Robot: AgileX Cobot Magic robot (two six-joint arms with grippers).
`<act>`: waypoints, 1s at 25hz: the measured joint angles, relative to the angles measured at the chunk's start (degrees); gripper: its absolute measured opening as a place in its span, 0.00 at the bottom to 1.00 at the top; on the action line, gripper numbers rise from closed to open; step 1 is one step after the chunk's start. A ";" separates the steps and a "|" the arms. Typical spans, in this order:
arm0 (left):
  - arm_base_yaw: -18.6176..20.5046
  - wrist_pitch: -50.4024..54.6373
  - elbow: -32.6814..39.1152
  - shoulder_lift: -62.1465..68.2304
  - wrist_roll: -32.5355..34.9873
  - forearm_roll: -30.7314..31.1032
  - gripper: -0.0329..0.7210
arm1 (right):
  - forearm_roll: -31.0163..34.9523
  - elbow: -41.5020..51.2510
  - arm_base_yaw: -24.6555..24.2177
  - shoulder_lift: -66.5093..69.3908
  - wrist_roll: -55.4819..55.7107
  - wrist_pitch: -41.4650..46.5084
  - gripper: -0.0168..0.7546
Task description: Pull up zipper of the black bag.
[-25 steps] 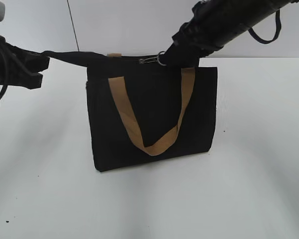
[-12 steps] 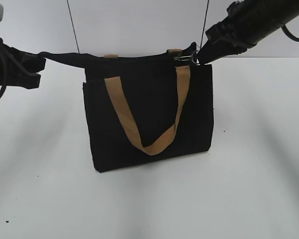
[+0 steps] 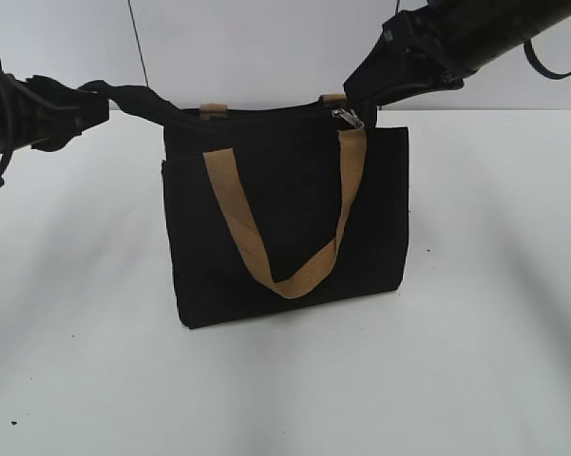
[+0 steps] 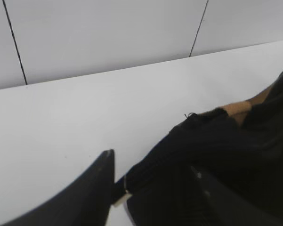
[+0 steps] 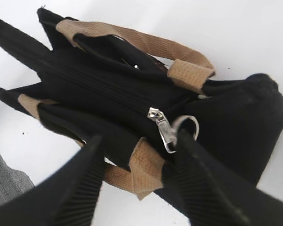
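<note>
White tabletop (image 3: 475, 313) runs back to a pale wall in the exterior view, and the black bag (image 3: 285, 228) stands upright at its middle, one tan strap handle (image 3: 285, 223) hanging in a loop down its front. The zipper (image 3: 266, 114) runs along the bag's top edge, its silver pull tab (image 3: 348, 118) lying near the right end. On the left, the left gripper (image 3: 71, 109) is opening around a slack black fabric tab (image 3: 133, 98) drawn out from the bag's top left corner. On the right, the right gripper (image 3: 366, 95) hovers at the bag's top right corner, just above the pull tab.

From the left wrist view, the left gripper (image 4: 120, 188) is opening around the ribbed black fabric tab (image 4: 174, 146), which leads off right to the black bag (image 4: 254, 155); a bit of tan strap handle (image 4: 235, 108) shows at the top edge.

From the right wrist view, the right gripper (image 5: 141, 179) has its fingers (image 5: 75, 183) spread, one on either side of the bag's end. The pull tab (image 5: 164, 129) and its metal ring (image 5: 186, 127) lie free between them, though the ring may just brush the right finger; the angle leaves that unclear. The zipper (image 5: 103, 92) appears closed from the far end up to the slider.
</note>
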 joint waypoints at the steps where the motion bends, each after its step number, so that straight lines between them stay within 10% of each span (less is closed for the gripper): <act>1: 0.00 0.00 0.00 0.00 -3.01 0.47 0.51 | 0.00 0.00 0.00 -0.36 0.00 0.43 0.50; 5: 0.06 -0.11 0.00 -0.26 -18.01 8.52 0.73 | -2.97 0.00 0.00 -2.89 2.96 3.96 0.72; 15: 0.06 -3.32 0.00 -5.73 -48.70 40.50 0.77 | -14.30 0.16 0.00 -9.55 16.24 9.94 0.75; 25: 0.06 -3.43 0.00 -10.24 -50.19 41.88 0.77 | -14.81 0.18 0.00 -15.01 17.17 16.64 0.75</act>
